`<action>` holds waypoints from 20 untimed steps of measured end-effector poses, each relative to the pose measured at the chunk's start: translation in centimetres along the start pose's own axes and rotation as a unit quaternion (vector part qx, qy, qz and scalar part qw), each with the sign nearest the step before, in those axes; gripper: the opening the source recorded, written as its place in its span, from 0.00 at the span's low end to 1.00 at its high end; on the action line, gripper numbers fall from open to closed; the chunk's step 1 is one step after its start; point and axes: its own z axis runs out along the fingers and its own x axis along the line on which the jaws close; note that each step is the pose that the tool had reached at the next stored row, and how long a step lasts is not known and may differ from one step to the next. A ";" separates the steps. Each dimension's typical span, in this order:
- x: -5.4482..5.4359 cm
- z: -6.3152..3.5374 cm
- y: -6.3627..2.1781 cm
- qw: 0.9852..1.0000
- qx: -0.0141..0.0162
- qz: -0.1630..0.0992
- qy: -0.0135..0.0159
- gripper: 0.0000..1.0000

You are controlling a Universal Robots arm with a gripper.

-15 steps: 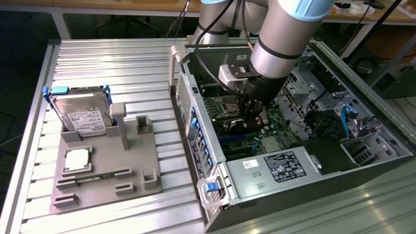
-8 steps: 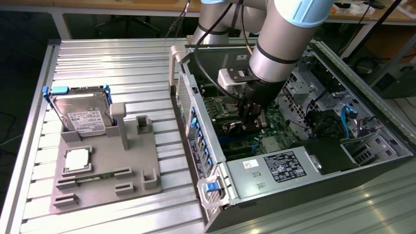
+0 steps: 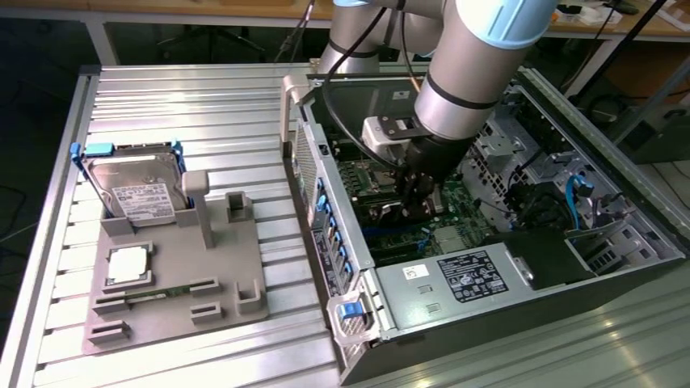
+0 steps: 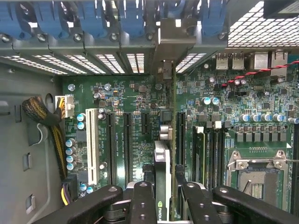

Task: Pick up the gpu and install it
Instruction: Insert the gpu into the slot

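The gpu (image 4: 163, 156) hangs edge-on between my fingers (image 4: 142, 198), with its green board edge over a long black slot (image 4: 180, 133) of the motherboard (image 4: 135, 93). Its silver bracket (image 4: 175, 44) reaches the case's rear wall, under the blue slot latches (image 4: 133, 21). My gripper (image 4: 167, 193) is shut on the card's top edge. In the exterior view the gripper (image 3: 415, 194) is down inside the open computer case (image 3: 356, 267), and the gpu (image 3: 401, 212) sits low against the motherboard (image 3: 361, 178). Whether the card is pushed fully into the slot I cannot tell.
A grey fixture plate (image 3: 173, 311) lies at the exterior view's left, holding a silver hard drive with blue rails (image 3: 129, 190), a processor chip (image 3: 128, 265) and a narrow RAM stick (image 3: 161, 291). Inside the case are the power supply (image 3: 458, 283), drive cages and cables (image 3: 577, 202). The CPU socket (image 4: 257, 179) sits beyond the RAM slots from the card.
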 end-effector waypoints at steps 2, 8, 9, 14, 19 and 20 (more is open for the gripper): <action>0.0 0.00 0.00 1.000 0.000 0.000 0.000 0.27; 0.0 0.00 0.00 1.000 -0.011 0.000 0.000 0.27; 0.0 0.00 0.00 1.000 -0.011 0.000 0.000 0.27; -0.1 0.01 0.07 1.000 -0.011 0.000 0.000 0.27; -0.2 0.00 -0.18 1.000 -0.011 0.000 -0.002 0.27; -0.2 0.01 -0.20 1.000 -0.011 0.000 -0.003 0.27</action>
